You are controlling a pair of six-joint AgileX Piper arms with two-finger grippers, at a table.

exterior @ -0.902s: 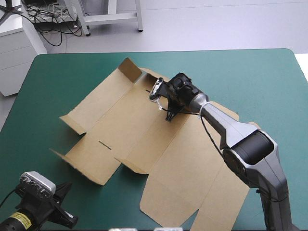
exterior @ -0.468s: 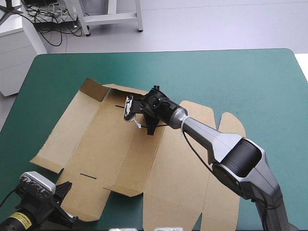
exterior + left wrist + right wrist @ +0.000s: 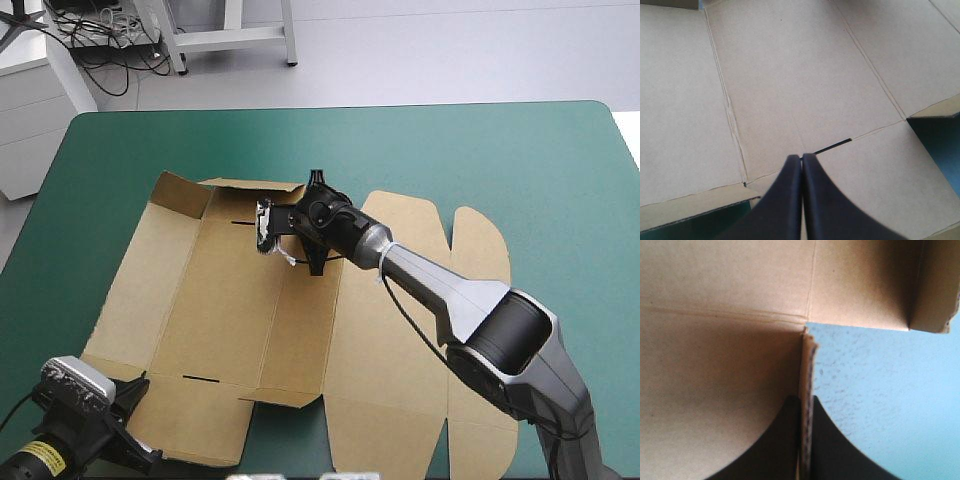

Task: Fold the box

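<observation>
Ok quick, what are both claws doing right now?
Left gripper: shut, holding nothing.
Right gripper: shut on an edge of the box.

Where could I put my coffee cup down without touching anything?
The widest bare patch of teal-green cover is the far strip beyond the box, running into the far right corner. A narrow strip lies along the left edge. The middle is crowded: the right gripper pinches a box flap, and the left gripper hangs over the box's near left part.
</observation>
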